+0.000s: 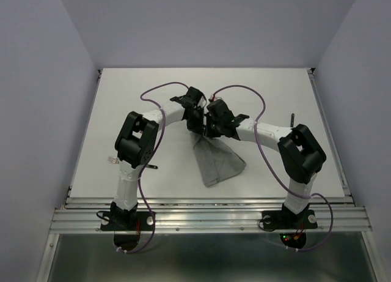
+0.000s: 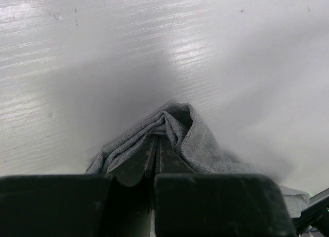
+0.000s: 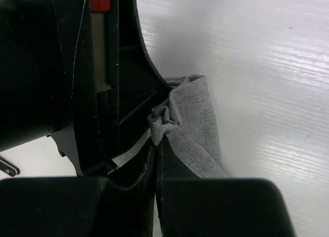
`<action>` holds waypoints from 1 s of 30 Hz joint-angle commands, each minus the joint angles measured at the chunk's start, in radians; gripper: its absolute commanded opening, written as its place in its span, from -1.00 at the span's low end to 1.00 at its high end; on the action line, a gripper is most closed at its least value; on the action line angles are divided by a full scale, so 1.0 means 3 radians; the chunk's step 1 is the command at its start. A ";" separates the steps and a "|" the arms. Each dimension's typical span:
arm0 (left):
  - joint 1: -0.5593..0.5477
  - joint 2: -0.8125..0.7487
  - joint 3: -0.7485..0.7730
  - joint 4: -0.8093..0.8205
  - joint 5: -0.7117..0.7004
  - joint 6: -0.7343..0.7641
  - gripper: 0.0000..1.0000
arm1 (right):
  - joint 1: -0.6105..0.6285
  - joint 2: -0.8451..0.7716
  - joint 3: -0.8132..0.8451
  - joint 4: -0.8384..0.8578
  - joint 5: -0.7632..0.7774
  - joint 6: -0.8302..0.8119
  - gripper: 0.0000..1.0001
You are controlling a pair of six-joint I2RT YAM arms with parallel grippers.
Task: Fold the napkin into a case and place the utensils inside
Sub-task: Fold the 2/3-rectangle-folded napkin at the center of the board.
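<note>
Top view: napkin lies approx mid-table, a bit nearer the front edge than the back. It's bunched to a narrow tip at its far end and fans out wider toward the front edge, so not yet a case. Both arms reach in over the table and meet at that tip: left gripper and right gripper sit just beside each other, both on the cloth. One utensil, a thin dark stick, lies near the right edge, well apart from the napkin. A 2nd thin piece pokes out beside the left arm toward the left edge. It's prob. another utensil, but mostly hidden, so can't be sure. Left wrist view: left gripper is clenched w/ jaws pressed together, pinching several gathered folds of napkin. The cloth humps up just past the fingertips and trails off to the right over bare table. Right wrist view: right gripper is likewise clamped tight on a crumpled edge of napkin, which runs away from the fingertips as a folded strip lying on the table. The left gripper's black body fills the left side, touching the same bunch of cloth.
</note>
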 commanded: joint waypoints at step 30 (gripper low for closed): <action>0.0084 -0.0608 -0.0040 -0.0475 -0.0032 -0.0015 -1.00 | 0.0115 0.0464 -0.0113 0.0199 0.0170 0.0358 -0.99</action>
